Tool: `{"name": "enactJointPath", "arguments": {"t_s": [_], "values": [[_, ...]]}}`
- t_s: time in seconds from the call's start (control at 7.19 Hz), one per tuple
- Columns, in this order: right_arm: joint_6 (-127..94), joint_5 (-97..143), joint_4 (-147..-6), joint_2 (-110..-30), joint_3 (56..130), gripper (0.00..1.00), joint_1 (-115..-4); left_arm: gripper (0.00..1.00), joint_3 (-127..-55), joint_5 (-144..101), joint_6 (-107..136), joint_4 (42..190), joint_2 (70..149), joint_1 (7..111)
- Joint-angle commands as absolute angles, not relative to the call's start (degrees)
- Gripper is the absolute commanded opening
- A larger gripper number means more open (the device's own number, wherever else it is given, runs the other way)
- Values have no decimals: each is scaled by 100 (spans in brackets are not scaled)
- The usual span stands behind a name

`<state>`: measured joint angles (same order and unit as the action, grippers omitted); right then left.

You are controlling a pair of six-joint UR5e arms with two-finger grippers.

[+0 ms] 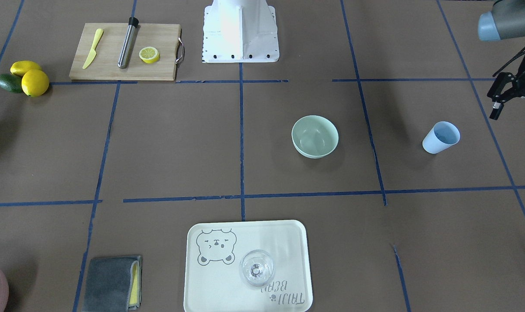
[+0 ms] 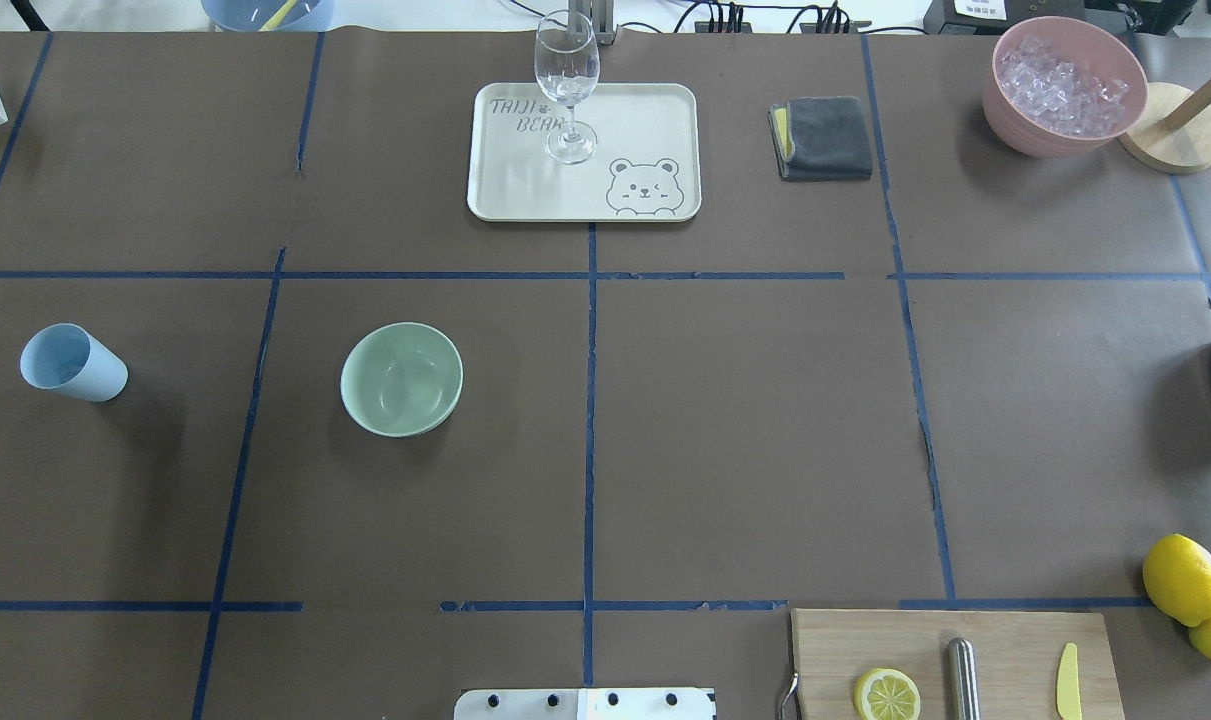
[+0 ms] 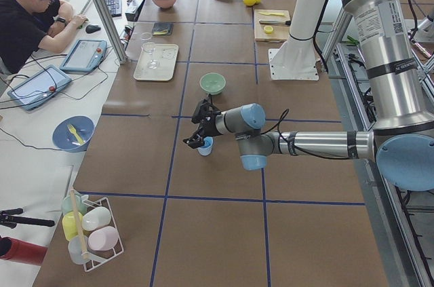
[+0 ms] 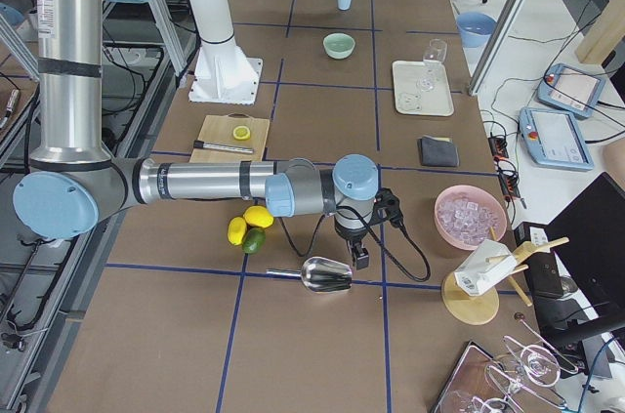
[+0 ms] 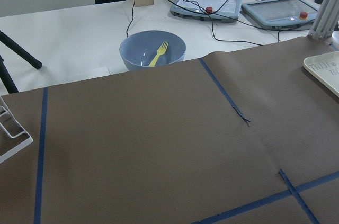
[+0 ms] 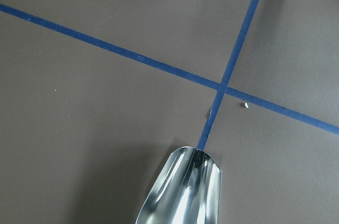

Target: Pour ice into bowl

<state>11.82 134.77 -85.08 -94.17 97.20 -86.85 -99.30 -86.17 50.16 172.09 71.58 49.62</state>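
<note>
**Bowl** (image 1: 315,136): pale green, upright, nothing in it. It stands on the table (image 1: 158,151), on the robot's left of the centre tape line.

**Ice** (image 2: 1063,75): all of it is heaped in the pink container (image 2: 1010,115) at the far right corner, well apart from the bowl. We judge the pour not yet begun.

**Left fingers** (image 1: 496,104): they are moving near the blue cup (image 1: 440,138) but apart from it. They look spread and hold nothing. We see no ice in the cup. We read this as a moving approach to the vessel likely meant to do the pouring.

**Right fingers** (image 4: 359,257): well above the table, just beside the metal scoop (image 4: 327,274). The scoop lies on its side between the lemons (image 4: 249,223) and the pink container. These fingers are spread and do not touch the scoop. Our guess is that the scoop lies there to move ice out of the container.

**Views compared:**
- The overhead view shows the ice plainly but cuts off nearly all of both arms.
- The front-facing view shows the left fingers but only a sliver of the pink container.
- Only the right side view shows the scoop and the right arm together.
- The right wrist view gives the scoop's mouth over a tape crossing, with no fingers in it.
- The left wrist view gives bare table and a blue dish (image 5: 152,52) with a fork, set off the table. It shows neither cup nor bowl.
</note>
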Motion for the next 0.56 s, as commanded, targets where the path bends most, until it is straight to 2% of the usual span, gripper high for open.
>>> {"name": "enactJointPath", "arguments": {"t_s": [0.0, 0.42], "values": [[1195, 13474, -8508, -9422, 9703, 100, -8692, 100, -9923, -6374, 6086, 17315, 6953, 3164], [1187, 13465, -8508, -9431, 9694, 100, -8684, 100, -9669, -4733, 6476, 17279, 6855, 1911]]}}
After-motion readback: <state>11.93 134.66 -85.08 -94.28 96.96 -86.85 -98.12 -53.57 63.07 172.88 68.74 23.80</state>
